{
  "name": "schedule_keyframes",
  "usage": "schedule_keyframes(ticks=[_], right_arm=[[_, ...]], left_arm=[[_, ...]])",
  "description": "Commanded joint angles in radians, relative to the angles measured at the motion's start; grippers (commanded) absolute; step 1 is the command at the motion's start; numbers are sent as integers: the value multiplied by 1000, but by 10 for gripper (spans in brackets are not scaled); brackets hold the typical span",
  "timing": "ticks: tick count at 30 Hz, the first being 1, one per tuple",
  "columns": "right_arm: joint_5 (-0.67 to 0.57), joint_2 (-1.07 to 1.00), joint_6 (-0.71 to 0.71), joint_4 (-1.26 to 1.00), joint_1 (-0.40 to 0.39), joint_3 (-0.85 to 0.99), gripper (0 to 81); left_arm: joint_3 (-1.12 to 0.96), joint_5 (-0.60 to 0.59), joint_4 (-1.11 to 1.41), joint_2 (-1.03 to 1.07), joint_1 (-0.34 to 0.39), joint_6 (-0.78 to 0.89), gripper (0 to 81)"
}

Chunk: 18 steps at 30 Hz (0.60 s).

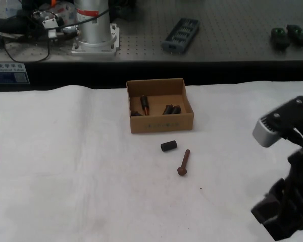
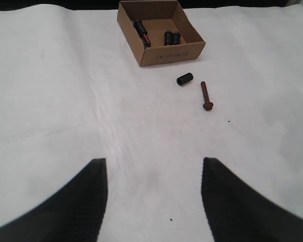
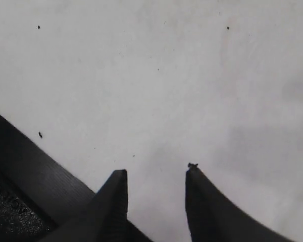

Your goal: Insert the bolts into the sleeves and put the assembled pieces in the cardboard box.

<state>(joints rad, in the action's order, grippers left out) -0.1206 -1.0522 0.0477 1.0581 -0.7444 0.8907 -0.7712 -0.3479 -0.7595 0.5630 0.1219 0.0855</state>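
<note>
While the bolt [image 2: 206, 94] and sleeve [image 2: 184, 79] lie unjoined, left jaws gape wide, right jaws narrower, both empty.

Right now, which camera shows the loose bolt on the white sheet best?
The left wrist view: the bolt lies unobstructed, head and shank distinct, apart from the sleeve. The high view shows the bolt too, in front of the cardboard box. The right wrist view faces the white sheet elsewhere.

- Black, broad left fingers [image 2: 65, 206], with curved inner edges.
- Black, matte right fingers [image 3: 212, 212], narrowing to blunt tips.
- An arm [image 1: 288, 201] of black links, carrying a silver-grey housing [image 1: 270, 130].
</note>
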Motion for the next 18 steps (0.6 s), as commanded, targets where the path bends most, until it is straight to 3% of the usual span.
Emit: schedule_keyframes(ticks=[1, 6, 11, 18], right_arm=[[-1, -20, 154, -103, 2, -1, 281], [11, -134, 609, -294, 48, -1, 222], [132, -302, 820, -554, 101, 9, 198], [134, -580, 1070, -673, 148, 140, 198]], left_arm=[[-4, 6, 6, 1, -2, -12, 407], [-4, 6, 6, 1, -2, -12, 407], [-4, 6, 6, 1, -2, -66, 407], [-4, 6, 6, 1, -2, -133, 407]])
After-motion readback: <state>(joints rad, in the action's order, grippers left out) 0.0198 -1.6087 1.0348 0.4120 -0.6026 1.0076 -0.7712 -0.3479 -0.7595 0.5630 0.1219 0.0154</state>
